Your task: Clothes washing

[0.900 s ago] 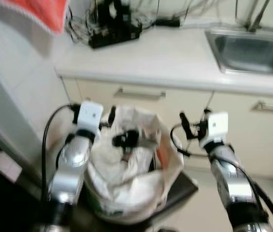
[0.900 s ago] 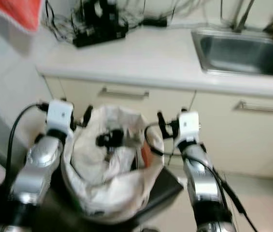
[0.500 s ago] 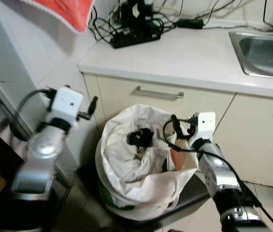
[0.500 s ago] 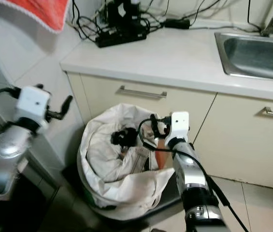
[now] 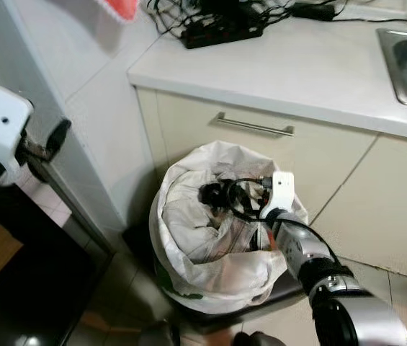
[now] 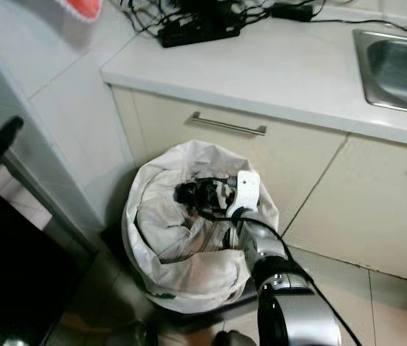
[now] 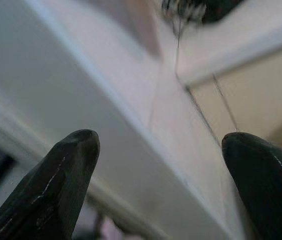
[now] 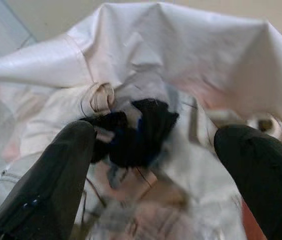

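Note:
A white laundry bag (image 5: 189, 238) full of pale clothes stands on a low black stand against the cabinet. On top of the pile lies a dark crumpled garment (image 5: 212, 194). My right gripper (image 5: 238, 203) reaches into the bag's mouth. It is open, with the dark garment (image 8: 141, 131) just ahead between its fingers (image 8: 71, 160), not gripped. My left gripper (image 5: 50, 140) is held out at the far left, away from the bag. It is open in front of a white panel (image 7: 106, 125), with nothing between its fingers (image 7: 66, 170).
Behind the bag runs a cream cabinet with a drawer handle (image 5: 253, 125) under a white counter (image 5: 297, 65). A tangle of black cables (image 5: 217, 21) and a sink (image 6: 397, 65) sit on it. A white appliance side (image 5: 37, 86) and a dark opening (image 5: 23, 288) stand at left.
The camera has shifted. My right gripper has gone down into the bag toward the dark garment. My left arm has swung out to the far left, away from the bag.

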Available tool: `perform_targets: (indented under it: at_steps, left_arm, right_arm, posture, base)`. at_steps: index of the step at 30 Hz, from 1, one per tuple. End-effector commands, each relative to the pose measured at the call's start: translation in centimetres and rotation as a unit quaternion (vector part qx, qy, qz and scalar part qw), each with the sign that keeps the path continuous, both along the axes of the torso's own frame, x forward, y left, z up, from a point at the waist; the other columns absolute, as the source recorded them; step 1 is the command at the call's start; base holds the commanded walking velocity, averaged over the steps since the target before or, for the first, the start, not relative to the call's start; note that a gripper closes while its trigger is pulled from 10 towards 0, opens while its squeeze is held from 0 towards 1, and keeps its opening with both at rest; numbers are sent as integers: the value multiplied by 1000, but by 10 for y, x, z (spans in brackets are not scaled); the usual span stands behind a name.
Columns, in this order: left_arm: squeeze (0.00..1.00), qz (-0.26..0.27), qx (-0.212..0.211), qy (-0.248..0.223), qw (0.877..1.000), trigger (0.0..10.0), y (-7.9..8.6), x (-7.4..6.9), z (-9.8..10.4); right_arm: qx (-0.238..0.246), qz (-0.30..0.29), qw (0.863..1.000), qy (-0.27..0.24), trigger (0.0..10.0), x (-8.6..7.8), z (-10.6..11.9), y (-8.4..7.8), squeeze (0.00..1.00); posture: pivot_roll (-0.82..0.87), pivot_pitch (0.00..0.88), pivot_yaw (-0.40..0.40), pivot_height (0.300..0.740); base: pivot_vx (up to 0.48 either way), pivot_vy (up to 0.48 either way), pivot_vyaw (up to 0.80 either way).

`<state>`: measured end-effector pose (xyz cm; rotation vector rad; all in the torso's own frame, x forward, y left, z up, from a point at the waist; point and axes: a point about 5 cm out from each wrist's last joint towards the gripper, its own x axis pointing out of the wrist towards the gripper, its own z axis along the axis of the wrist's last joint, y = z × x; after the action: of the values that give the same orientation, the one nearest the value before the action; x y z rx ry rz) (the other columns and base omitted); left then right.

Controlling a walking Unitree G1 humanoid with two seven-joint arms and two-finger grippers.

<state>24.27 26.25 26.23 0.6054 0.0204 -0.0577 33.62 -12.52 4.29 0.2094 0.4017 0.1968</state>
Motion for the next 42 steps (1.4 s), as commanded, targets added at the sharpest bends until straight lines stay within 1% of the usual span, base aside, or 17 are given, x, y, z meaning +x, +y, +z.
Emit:
perform_targets:
  at_steps: [1,6,8,11,13,17,21,22,25,26,27,28,29,30,31,38,42]
  left_arm:
    - [0,3,-5,2,1000,10000,0,-7,6]
    - [0,8,-15,18,1000,10000,-2,-13,8]
    - [0,10,-25,26,999,10000,-5,-16,7]
    - [0,18,-37,27,999,10000,-6,-16,7]
    - [0,20,-40,29,999,10000,-6,-16,7]
    - [0,24,-46,40,998,10000,-7,-15,4]
    - [0,22,-55,49,997,10000,-10,-14,2]
    - [0,21,-57,51,997,10000,-10,-13,2]
    - [0,16,-60,59,996,10000,-13,-10,0]
    - [0,15,-60,61,996,10000,-14,-9,-1]
    - [0,15,-61,62,996,10000,-14,-9,-1]
    - [0,15,-61,62,996,10000,-14,-9,-1]
    - [0,15,-62,63,996,10000,-14,-8,-1]
    - [0,18,-65,65,996,10000,-14,-8,-2]
    - [0,19,-67,66,995,10000,-15,-8,-3]
    - [0,29,-74,74,994,10000,-15,-6,-10]
    - [0,30,-77,74,994,10000,-16,-4,-12]
  right_arm:
    - [-15,-2,1000,26,10000,-4,-8,-6,0]
    - [-19,1,998,60,10000,-4,-12,-10,0]
    - [5,-6,996,85,10000,-4,-14,-12,0]
    - [21,1,996,88,10000,-4,-13,-11,0]
    - [27,3,995,92,10000,-4,-13,-10,0]
    - [43,12,990,135,10000,-13,-23,-9,0]
    - [50,23,986,155,10000,-15,-26,-9,0]
    - [43,29,985,162,10000,-16,-27,-10,0]
    - [-16,68,982,175,10000,-18,-29,-11,0]
    - [-44,82,981,171,0,-18,-29,-12,0]
    - [-64,93,979,167,0,-17,-28,-13,0]
    - [-64,93,979,167,0,-17,-28,-13,0]
    - [-94,110,976,162,0,-16,-27,-13,0]
    - [-144,136,968,154,0,-15,-26,-13,0]
    - [-159,146,965,151,0,-14,-25,-13,0]
    - [-194,210,950,125,0,-13,-22,1,0]
    - [-189,228,949,109,0,-10,-18,6,0]
  posture:
    - [291,177,12,740]
    - [296,193,7,740]
    - [293,195,2,740]
    - [290,197,-5,740]
    - [286,197,-6,740]
    - [272,202,-2,740]
    - [267,203,3,740]
    - [263,204,9,740]
    - [257,203,15,740]
    - [256,202,14,740]
    - [255,202,14,740]
    - [255,202,14,740]
    - [253,200,11,740]
    - [249,197,7,740]
    - [249,197,7,740]
    - [241,183,-10,740]
    - [237,176,-14,740]
  base:
    - [0,0,0]
    - [0,0,0]
    - [0,0,0]
    - [0,0,0]
    - [0,0,0]
    - [0,0,0]
    - [0,0,0]
    - [0,0,0]
    - [0,0,0]
    - [0,0,0]
    - [0,0,0]
    - [0,0,0]
    - [0,0,0]
    - [0,0,0]
    - [0,0,0]
    - [0,0,0]
    - [0,0,0]
